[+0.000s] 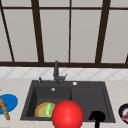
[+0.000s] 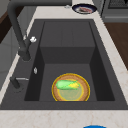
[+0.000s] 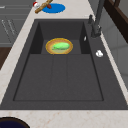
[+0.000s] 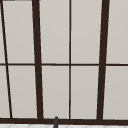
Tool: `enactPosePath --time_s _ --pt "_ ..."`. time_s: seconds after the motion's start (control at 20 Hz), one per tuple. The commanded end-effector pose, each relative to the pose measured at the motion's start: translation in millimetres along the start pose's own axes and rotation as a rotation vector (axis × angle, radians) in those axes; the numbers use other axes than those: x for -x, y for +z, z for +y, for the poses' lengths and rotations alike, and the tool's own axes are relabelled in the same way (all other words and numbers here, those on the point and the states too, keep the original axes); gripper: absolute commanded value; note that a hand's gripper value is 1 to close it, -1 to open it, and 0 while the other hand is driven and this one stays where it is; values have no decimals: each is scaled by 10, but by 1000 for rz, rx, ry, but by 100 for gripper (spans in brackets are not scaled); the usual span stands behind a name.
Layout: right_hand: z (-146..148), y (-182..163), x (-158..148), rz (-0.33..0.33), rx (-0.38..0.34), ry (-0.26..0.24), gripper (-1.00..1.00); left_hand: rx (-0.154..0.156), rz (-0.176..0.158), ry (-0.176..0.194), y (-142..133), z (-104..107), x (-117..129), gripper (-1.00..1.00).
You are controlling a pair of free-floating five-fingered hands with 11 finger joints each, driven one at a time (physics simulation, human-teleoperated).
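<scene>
A black hand (image 1: 97, 117) shows at the bottom right of the front view, over the front rim of the dark sink (image 1: 30, 100); by its place it is the right hand. Just left of it a big red ball (image 1: 67, 115) covers the sink's front edge. In the deep left basin lies a yellow-rimmed wooden plate (image 1: 40, 110) (image 2: 82, 96) (image 3: 50, 48) carrying a green and yellow vegetable (image 1: 48, 109) (image 2: 66, 84) (image 3: 60, 46). The hand is apart from the plate, to its right.
A dark faucet (image 1: 56, 71) (image 2: 17, 32) (image 3: 96, 22) stands behind the sink. A blue plate (image 1: 10, 101) (image 3: 53, 8) with a brown stick (image 1: 4, 109) (image 3: 43, 6) lies on the left counter. A dark plate (image 1: 123, 113) (image 2: 84, 8) with food sits on the right counter. The right half of the sink is shallow.
</scene>
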Motion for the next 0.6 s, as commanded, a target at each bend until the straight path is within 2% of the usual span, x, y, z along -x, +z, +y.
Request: enactPosePath --time_s 0.0,0.2,0.25,0.35,0.45,0.55 --pt "0 0 0 0 0 0 0 -4 70 40 52 123 -123 -100" --pt "0 0 0 0 0 0 0 -3 91 42 61 174 -229 -100" --pt "0 0 0 0 0 0 0 5 116 52 45 163 -194 -100" --pt "0 0 0 0 0 0 0 -4 137 49 60 190 -198 -100" --pt "0 0 0 0 0 0 0 10 155 64 70 182 -199 -100" --pt "0 0 0 0 0 0 0 9 174 64 77 192 -202 -100"
